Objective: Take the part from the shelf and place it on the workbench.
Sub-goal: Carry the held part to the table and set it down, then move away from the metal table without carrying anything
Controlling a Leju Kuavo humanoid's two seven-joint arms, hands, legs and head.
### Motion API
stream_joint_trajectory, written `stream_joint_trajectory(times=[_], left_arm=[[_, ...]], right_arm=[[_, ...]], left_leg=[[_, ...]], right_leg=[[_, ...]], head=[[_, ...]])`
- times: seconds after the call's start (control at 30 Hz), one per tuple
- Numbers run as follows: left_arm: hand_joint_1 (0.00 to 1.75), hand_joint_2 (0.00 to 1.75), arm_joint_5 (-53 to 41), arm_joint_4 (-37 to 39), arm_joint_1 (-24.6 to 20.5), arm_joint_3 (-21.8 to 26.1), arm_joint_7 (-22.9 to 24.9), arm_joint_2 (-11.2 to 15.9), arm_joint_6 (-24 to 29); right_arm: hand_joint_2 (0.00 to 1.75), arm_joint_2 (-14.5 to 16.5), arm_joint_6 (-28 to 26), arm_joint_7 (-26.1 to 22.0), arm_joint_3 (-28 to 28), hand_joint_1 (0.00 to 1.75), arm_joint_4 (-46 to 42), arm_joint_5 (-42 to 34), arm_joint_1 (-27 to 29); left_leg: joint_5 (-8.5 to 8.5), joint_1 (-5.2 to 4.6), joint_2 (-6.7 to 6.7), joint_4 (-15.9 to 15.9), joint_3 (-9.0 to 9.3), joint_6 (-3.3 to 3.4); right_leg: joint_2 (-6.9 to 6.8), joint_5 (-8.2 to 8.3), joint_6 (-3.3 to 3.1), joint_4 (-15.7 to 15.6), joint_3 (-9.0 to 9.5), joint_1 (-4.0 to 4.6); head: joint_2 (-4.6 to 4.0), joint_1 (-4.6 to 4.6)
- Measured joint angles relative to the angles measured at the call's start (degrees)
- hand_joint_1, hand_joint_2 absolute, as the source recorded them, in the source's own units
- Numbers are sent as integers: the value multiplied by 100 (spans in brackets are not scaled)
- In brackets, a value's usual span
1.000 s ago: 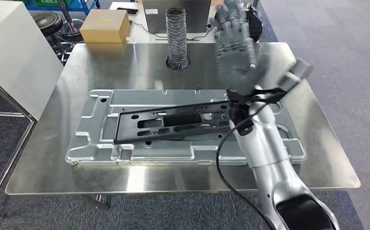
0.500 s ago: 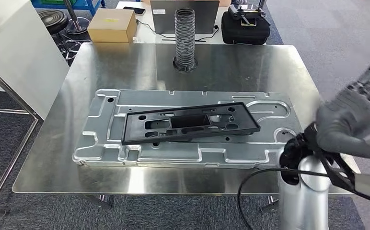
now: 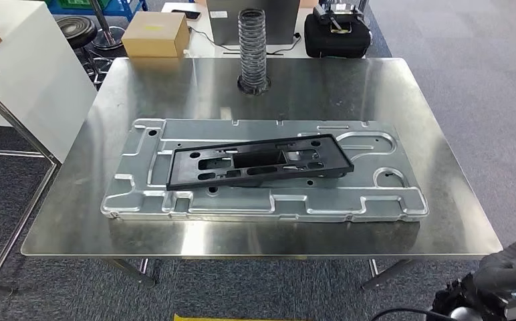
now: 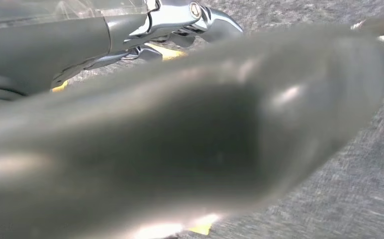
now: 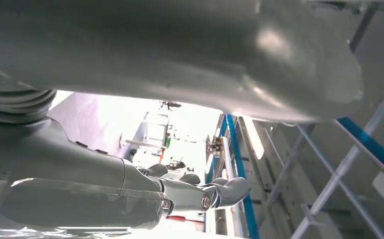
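While my right hand [image 3: 509,281] hangs low at 4 o'clock, holding nothing I can see, the black part [image 3: 259,162] lies lengthwise from 9 to 3 o'clock on the tabletop [image 3: 108,231], toward 10 o'clock from it.

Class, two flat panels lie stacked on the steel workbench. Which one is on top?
The black plastic frame with rectangular cut-outs is on top. It lies slightly askew on the larger silver stamped metal plate, which rests directly on the workbench.
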Motion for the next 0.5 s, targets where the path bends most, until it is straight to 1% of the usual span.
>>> stream_joint_trajectory(times=[0.07, 0.1, 0.13, 0.17, 0.2, 0.23, 0.27, 0.3, 0.33, 0.37, 0.4, 0.43, 0.47, 0.5], left_arm=[[0, 0, 0, 9, 12, 13, -3, -1, -22], [0, 0, 0, 15, 14, 18, -7, -3, -29], [0, 0, 0, 20, 13, 24, -11, -4, -37], [0, 0, 0, 23, 11, 31, -18, -5, -41], [0, 0, 0, 25, 7, 37, -25, -6, -46], [0, 0, 0, 25, 8, 40, -32, -6, -51], [0, 0, 0, 26, 9, 43, -37, -7, -56], [0, 0, 0, 27, 10, 44, -41, -7, -64], [0, 0, 0, 27, 11, 44, -46, -8, -74], [0, 0, 0, 28, 10, 44, -52, -9, -85], [0, 0, 0, 28, 9, 44, -58, -11, -95], [0, 0, 0, 28, 6, 44, -67, -16, -105], [0, 0, 0, 28, 2, 44, -77, -22, -116], [0, 0, 0, 28, -1, 44, -87, -27, -124]], right_arm=[[0, 7, 42, 0, -128, 0, 52, 56, 110], [0, 10, 54, 0, -176, 0, 76, 74, 163], [0, 13, 59, 0, -218, 0, 98, 95, 209], [0, 14, 60, 0, -254, 0, 119, 115, 241], [0, 14, 57, 0, -283, 0, 142, 131, 265], [0, 15, 53, 0, -299, 0, 164, 141, 279], [0, 15, 49, 0, -311, 0, 186, 145, 292], [0, 15, 45, 0, -320, 0, 210, 149, 306], [0, 15, 43, 0, -328, 0, 234, 157, 318], [0, 14, 40, 0, -336, 0, 255, 171, 325], [0, 14, 38, 0, -342, 0, 274, 192, 328], [0, 14, 32, 0, -347, 0, 290, 220, 326], [0, 13, 17, 0, -352, 0, 306, 263, 322], [0, 11, -11, 0, -362, 0, 328, 333, 322]], left_leg=[[74, -23, 3, -4, -36, 72], [131, -21, 15, -13, -69, 112], [196, -16, 29, -25, -119, 153], [266, -7, 46, -37, -185, 189], [330, -4, 66, -37, -264, 217], [388, -8, 77, -32, -345, 232], [445, -13, 87, -25, -424, 237], [503, -17, 94, -14, -507, 233], [559, -19, 97, 0, -590, 225], [609, -20, 98, 15, -667, 214], [658, -21, 98, 32, -737, 200], [700, -28, 96, 48, -790, 182], [742, -33, 94, 59, -825, 159], [786, -35, 92, 60, -841, 130]], right_leg=[[5, 77, 73, -20, -4, -8], [11, 64, 108, -13, -25, -21], [17, -46, 144, 58, -70, -32], [22, -260, 178, 237, -148, -44], [24, -560, 211, 531, -249, -58], [24, -861, 238, 913, -351, -65], [24, -1073, 257, 1288, -424, -70], [24, -1150, 267, 1550, -429, -72], [24, -1098, 267, 1626, -337, -73], [24, -955, 256, 1474, -132, -71], [24, -810, 234, 1132, 169, -68], [25, -756, 200, 674, 516, -55], [24, -766, 161, 249, 813, -41], [24, -809, 120, -53, 1007, -22]], head=[[0, 4], [0, 2], [0, 4], [0, 8], [-1, 11], [-1, 16], [-1, 16], [-1, 16], [0, 16], [0, 16], [0, 17], [0, 17], [0, 13], [0, 14]])
